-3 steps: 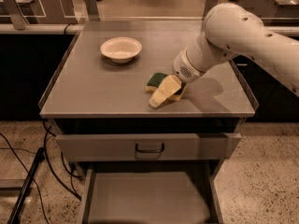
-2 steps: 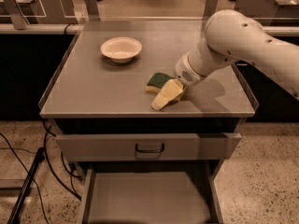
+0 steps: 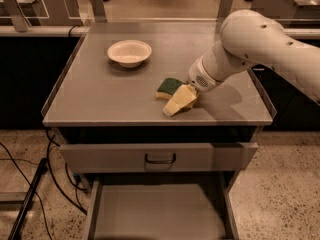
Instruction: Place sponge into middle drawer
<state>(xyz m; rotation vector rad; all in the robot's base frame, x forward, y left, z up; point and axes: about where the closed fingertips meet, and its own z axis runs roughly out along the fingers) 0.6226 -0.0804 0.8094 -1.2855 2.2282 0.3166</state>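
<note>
The arm (image 3: 260, 44) reaches in from the right, wrist angled down-left, with the gripper (image 3: 180, 101) low over the tabletop (image 3: 100, 99); whether it is open or closed I cannot tell. The sponge (image 3: 169, 87) lies just up-left of it. The middle drawer (image 3: 160, 214) stands open below.

**Arm and gripper pose, single view**

The arm (image 3: 260, 44) is seen at the right of the frame and is extended down-left toward centre. The wrist (image 3: 202, 78) is angled downward. The gripper (image 3: 176, 104) is located just right of frame centre and is tilted toward the lower left.
</note>
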